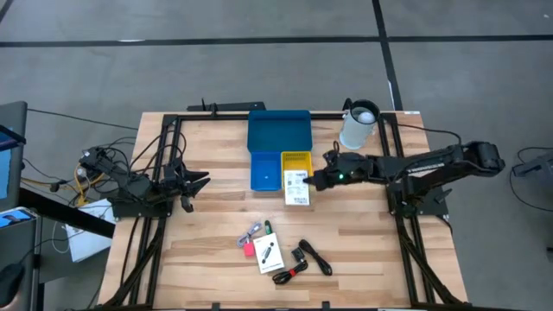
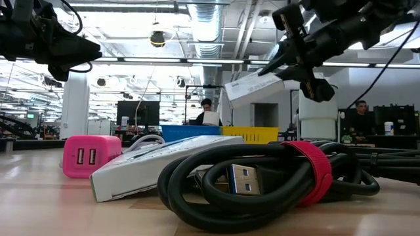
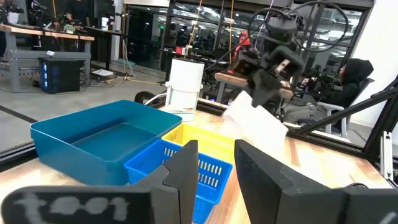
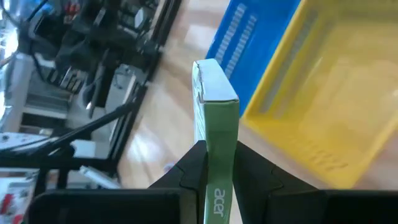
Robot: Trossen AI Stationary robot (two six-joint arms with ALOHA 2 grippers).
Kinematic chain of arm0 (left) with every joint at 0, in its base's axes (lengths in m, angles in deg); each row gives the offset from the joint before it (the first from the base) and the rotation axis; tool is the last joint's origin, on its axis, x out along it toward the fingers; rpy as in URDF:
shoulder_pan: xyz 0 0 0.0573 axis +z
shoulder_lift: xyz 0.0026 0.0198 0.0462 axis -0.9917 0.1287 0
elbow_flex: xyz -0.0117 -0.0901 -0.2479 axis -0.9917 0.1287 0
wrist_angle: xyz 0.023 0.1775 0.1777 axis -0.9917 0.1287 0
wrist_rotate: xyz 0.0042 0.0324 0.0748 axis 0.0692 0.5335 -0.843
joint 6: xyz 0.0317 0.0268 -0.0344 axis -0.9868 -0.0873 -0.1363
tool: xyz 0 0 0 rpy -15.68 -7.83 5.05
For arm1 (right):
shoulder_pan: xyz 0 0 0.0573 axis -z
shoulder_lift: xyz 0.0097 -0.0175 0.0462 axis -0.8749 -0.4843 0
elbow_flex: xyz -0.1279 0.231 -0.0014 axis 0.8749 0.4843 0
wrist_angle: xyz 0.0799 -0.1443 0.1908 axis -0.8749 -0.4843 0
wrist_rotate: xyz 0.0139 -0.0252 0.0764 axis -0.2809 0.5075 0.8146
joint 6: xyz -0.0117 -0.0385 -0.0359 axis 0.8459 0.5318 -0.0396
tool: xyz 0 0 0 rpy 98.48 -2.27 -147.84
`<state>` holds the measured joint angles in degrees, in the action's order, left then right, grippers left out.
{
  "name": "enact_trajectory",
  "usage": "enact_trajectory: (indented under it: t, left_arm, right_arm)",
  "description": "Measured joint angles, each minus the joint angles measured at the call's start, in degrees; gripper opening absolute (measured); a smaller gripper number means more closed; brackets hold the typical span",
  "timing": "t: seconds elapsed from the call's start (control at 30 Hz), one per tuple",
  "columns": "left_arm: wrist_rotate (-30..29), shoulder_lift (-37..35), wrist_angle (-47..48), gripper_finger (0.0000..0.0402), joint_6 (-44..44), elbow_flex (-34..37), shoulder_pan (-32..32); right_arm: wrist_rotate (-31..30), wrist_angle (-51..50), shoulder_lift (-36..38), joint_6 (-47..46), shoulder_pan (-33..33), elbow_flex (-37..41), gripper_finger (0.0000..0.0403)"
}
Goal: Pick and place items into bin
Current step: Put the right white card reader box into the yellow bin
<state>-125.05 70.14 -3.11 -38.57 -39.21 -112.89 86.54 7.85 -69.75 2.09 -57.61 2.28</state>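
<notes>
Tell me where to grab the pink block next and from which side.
Grip the pink block across its two flat side faces, coming straight down from above. It lies low on the table with a white box and grey cord close alongside, so probably use a narrow opening.

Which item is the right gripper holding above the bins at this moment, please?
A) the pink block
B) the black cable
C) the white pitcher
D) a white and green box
D: the right gripper is shut on the white and green box, held broad face up over the yellow bin, while the pink block and the black cable lie on the table.
</notes>
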Motion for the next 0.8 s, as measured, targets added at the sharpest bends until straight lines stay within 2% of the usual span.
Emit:
enact_trajectory:
  t: [0.17,0.4,0.8]
  left_arm:
    - [-0.01,0.01,-0.01,0.0095,0.00,-0.01,0.00]
    - [-0.01,0.00,0.00,0.0095,0.00,0.00,0.00]
    - [0.01,0.00,-0.02,0.0095,0.00,-0.02,0.00]
  right_arm:
    - [3.54,-3.45,0.62,3.06,5.22,0.00,0.0053]
    - [8.41,-2.80,-0.28,5.48,11.41,0.00,0.0053]
    - [14.54,-2.78,-0.28,5.97,18.06,0.00,0.0053]
